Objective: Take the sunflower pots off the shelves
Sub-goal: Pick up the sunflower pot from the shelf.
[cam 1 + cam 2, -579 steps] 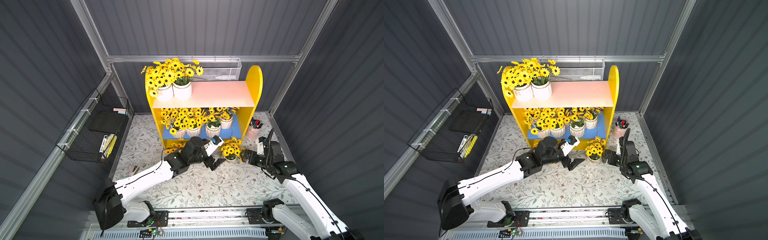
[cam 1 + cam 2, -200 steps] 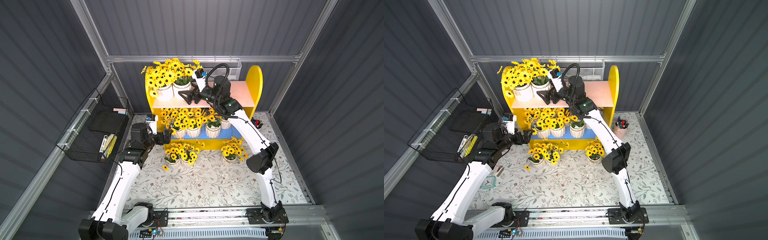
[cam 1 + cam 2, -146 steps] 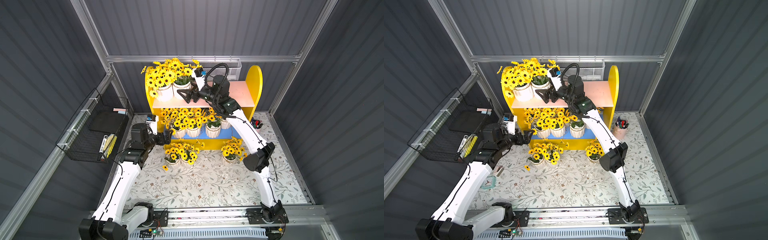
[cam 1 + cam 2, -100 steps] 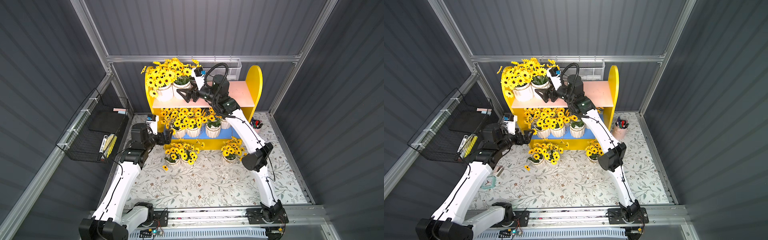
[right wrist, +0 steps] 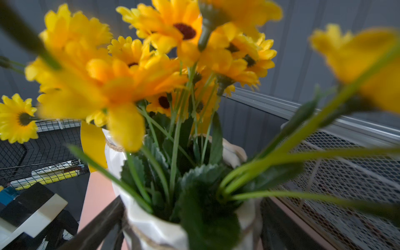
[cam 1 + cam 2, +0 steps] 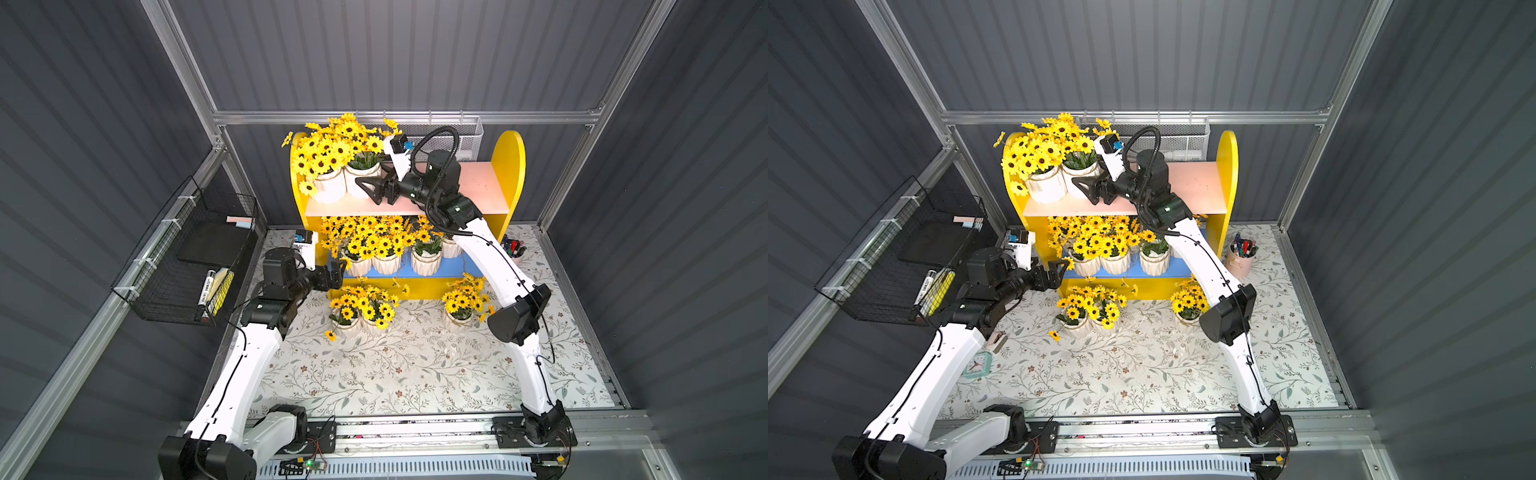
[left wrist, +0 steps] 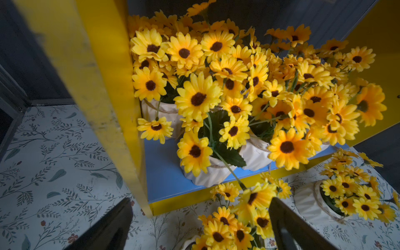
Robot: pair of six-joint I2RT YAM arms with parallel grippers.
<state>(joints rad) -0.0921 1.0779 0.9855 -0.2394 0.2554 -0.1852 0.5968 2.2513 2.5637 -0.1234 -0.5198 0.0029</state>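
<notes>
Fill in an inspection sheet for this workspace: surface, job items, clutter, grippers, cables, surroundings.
Surface: floral mat.
Job's things: shelves hold at least seven sunflower pots, two on the pink board, at least five on the blue board; three on the mat.
Clutter: pink pen cup; teal clock.
Grippers: left gripper open, empty, by the blue board; right gripper astride an upper pot, grip unclear.
Cables: black hose loops above right gripper; wires at base rail.
Surroundings: grey walls, black wire basket, white mesh basket.

at least ten sunflower pots (image 6: 330,189), one shelf unit (image 6: 509,166), two baskets (image 6: 166,286)
</notes>
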